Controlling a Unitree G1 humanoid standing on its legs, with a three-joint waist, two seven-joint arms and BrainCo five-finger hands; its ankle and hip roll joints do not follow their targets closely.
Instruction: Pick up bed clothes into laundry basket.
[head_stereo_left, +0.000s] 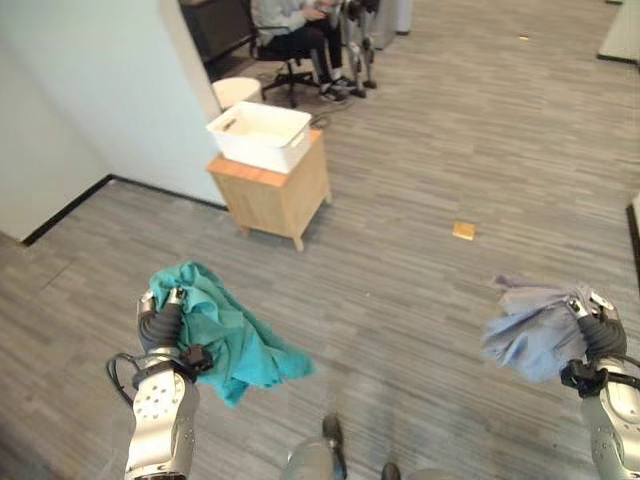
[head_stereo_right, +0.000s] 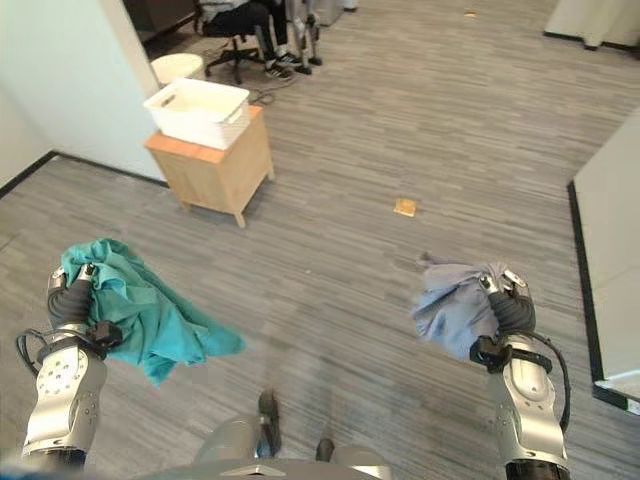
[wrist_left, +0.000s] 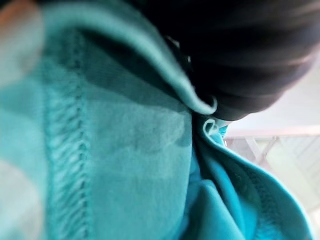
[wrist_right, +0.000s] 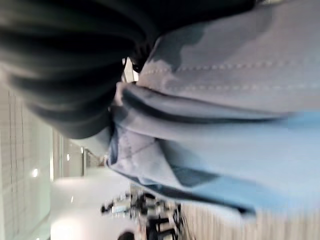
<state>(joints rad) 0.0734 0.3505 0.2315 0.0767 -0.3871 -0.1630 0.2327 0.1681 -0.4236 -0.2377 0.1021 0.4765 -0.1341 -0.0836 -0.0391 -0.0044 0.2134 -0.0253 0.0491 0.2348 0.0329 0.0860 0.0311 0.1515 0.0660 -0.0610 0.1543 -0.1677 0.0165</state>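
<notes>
We've got a teal cloth (head_stereo_left: 225, 335) bunched in our left hand (head_stereo_left: 165, 318) and a grey-blue cloth (head_stereo_right: 455, 305) in our right hand (head_stereo_right: 507, 308), both up off the floor. Our fingers are pinching the cloth in each hand, though we can't tell just where the fingertips sit. The white laundry basket (head_stereo_left: 262, 134) sits on a wooden stand (head_stereo_left: 275, 195) well ahead.

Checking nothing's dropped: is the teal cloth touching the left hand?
Touching: in the left eye view the teal cloth is bunched round the left hand and hangs off the floor.

We stood in an office: grey plank floor (head_stereo_left: 480, 130), and a person (head_stereo_left: 290, 20) on a swivel chair (head_stereo_left: 290, 70).
</notes>
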